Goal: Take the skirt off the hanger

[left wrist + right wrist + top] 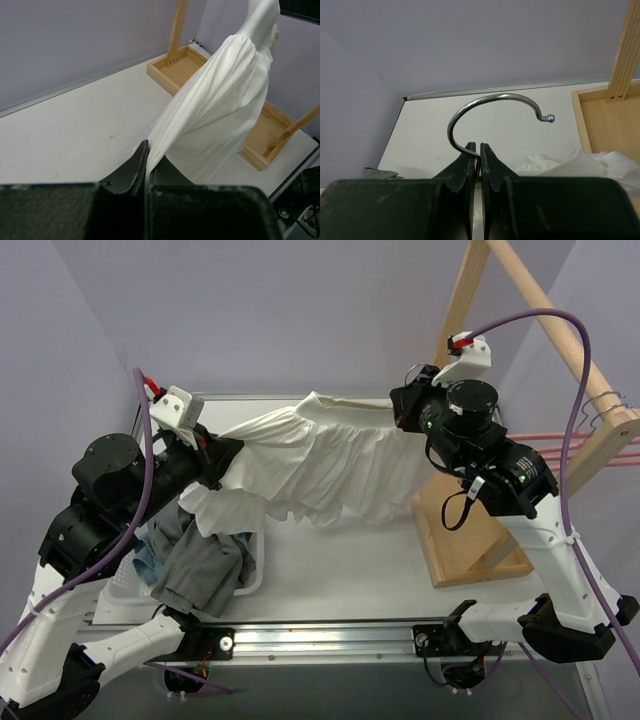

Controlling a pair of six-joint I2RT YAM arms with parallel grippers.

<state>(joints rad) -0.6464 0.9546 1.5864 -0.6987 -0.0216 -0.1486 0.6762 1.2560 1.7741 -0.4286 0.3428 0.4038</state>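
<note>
Left gripper [212, 455] is clamped shut on one edge of the skirt [320, 465]. In the left wrist view the fingers [135, 167] are pinched together with the white cloth coming straight out from between them.

Right gripper [402, 408] is closed on the hanger [500, 95]. Its jaws squeeze the wire stem just below the hook, and the hook curls up and to the right above the fingertips. I see only the hook. The rest of the hanger is hidden, so I cannot tell whether the skirt is attached to it.

The skirt hangs in the air, stretched between the two grippers above the table [340, 560]. The waistband runs along the top from the right gripper toward the left and the pleated body hangs below it, gathering toward the left gripper. From the right wrist, a lump of white cloth sits just below and right of the fingers.

The wooden rack [470, 540] stands on the right side of the table, its base just beside the skirt's lower edge. Grey clothes [205, 560] are piled in a white bin [256, 578] at near left, under the left arm.
</note>
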